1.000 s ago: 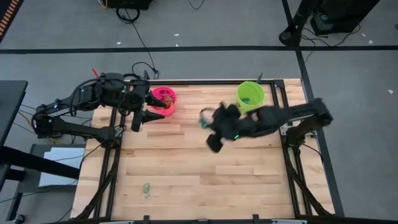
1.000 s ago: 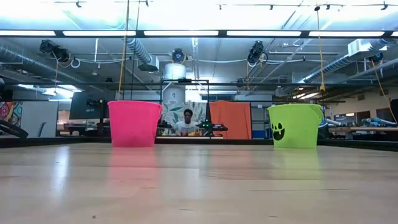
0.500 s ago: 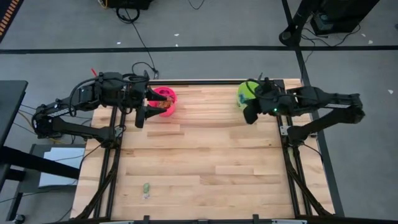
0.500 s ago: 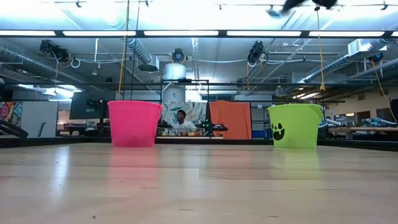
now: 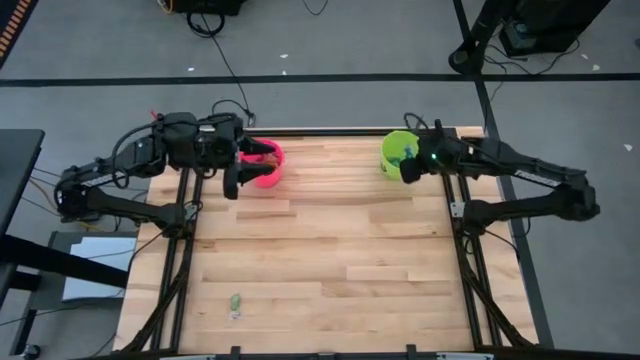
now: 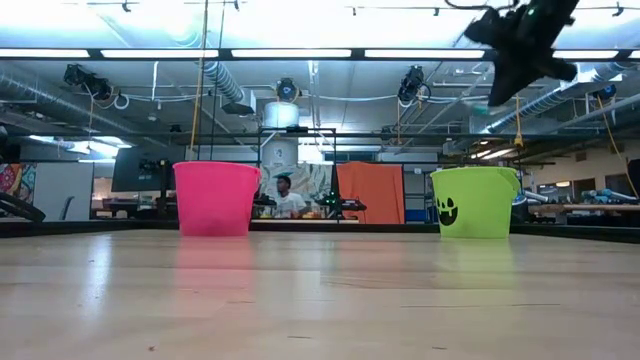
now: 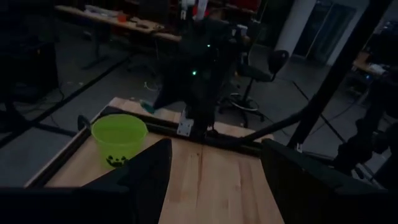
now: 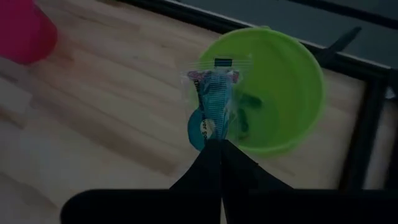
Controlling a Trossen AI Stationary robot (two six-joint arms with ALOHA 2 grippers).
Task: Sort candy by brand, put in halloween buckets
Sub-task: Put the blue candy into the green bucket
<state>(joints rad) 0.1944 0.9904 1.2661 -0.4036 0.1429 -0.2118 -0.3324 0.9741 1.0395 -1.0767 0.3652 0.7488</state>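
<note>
A: Where is the right hand (image 8: 219, 144)?

B: It hangs above the lime green bucket (image 5: 398, 152), at the far right corner of the bench (image 5: 330, 260). In the right wrist view its two dark fingers (image 8: 208, 163) are pressed together on the end of a teal wrapped candy (image 8: 214, 106), which sticks out from the tips over the bucket's near rim.

A: Is the candy inside the bucket?

B: No. It is pinched in the air above the rim. Some dark green pieces lie on the bucket's floor, too blurred to tell apart.

A: And in the low view?

B: The right hand shows high up, above the green bucket, which stands upright with its black face turned to the camera. The pink bucket (image 6: 216, 197) stands upright well to the side of it.

A: What about the left hand (image 5: 232, 176)?

B: It is at the far left corner, just beside the pink bucket and partly over its rim. Its fingers (image 7: 146, 171) are spread apart with nothing between them. Something orange and red shows inside the pink bucket, but I cannot make it out.

A: Anything still out on the bench?

B: One small green piece (image 5: 236, 303) lies near the front edge on the left side, well apart from both buckets.

A: And beyond the bench?

B: A person (image 6: 284, 199) sits in the room behind, seen between the two buckets.
</note>
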